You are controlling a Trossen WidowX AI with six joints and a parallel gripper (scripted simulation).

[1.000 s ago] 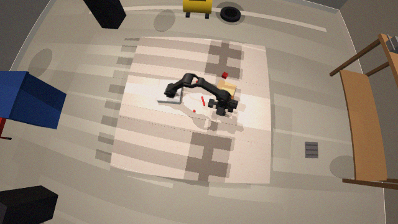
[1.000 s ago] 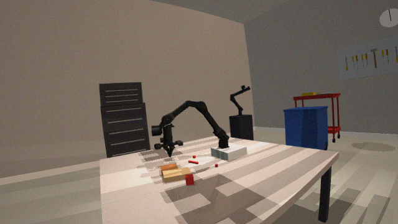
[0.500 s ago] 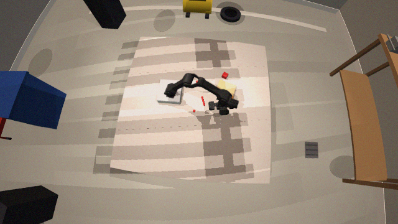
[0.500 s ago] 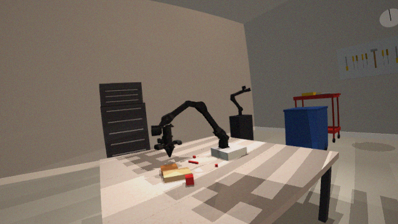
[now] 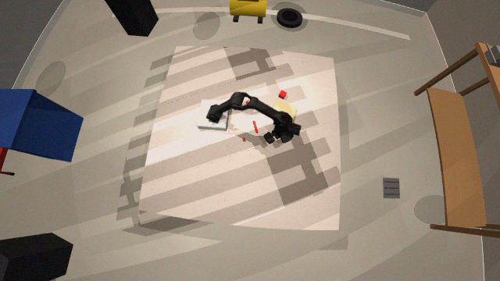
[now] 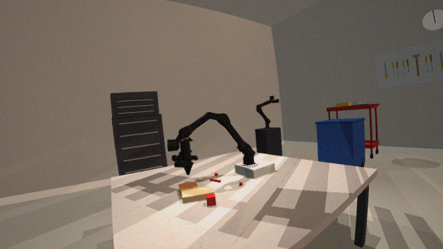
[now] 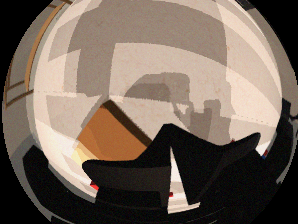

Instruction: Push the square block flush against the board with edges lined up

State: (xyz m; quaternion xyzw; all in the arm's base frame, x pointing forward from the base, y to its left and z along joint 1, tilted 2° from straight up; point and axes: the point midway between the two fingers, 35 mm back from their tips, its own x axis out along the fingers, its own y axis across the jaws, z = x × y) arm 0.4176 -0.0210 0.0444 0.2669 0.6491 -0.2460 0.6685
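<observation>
The red square block [image 5: 282, 94] [image 6: 210, 199] lies on the table next to one corner of the flat tan board [image 5: 286, 108] [image 6: 195, 193]. I cannot tell whether they touch. The board also shows in the wrist view [image 7: 107, 137], left of the fingers. My gripper [image 5: 272, 137] [image 6: 188, 171] [image 7: 169, 131] is shut and empty, pointing straight down. It hangs just above the table off the board's end, on the side away from the block. The block is partly hidden in the wrist view.
A thin red stick [image 5: 255, 126] [image 6: 214, 180] and two small red cubes [image 5: 244, 139] [image 6: 240, 183] lie between the board and the arm's grey base plate [image 5: 212, 124] [image 6: 261, 169]. A blue bin [image 6: 340, 140] and a black cabinet [image 6: 138, 131] stand off the table.
</observation>
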